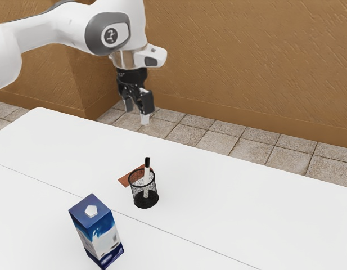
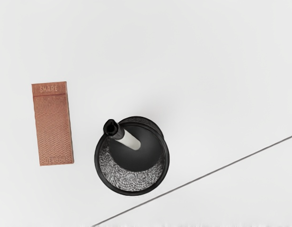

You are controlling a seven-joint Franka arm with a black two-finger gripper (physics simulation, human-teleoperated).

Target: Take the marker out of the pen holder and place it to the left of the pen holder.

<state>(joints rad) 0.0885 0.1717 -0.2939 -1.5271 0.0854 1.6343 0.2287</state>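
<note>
My gripper (image 1: 137, 112) hangs high above the table's far side in the exterior view, its two fingers apart with nothing between them. The black mesh pen holder (image 1: 145, 199) stands upright, lower than the gripper and some way off. In it the white marker (image 1: 147, 174) leans slightly, black cap up and rising above the rim. From above, in the wrist view, the pen holder (image 2: 131, 193) shows its round opening, with the marker (image 2: 130, 140) slanting so that its cap reaches over the rim.
A reddish-brown bar (image 1: 127, 179) lies flat close beside the pen holder; the wrist view shows this bar (image 2: 53, 127) too. A blue and white carton (image 1: 100, 233) stands near the exterior view's lower left on the white table (image 1: 246, 208). A thin seam crosses the tabletop.
</note>
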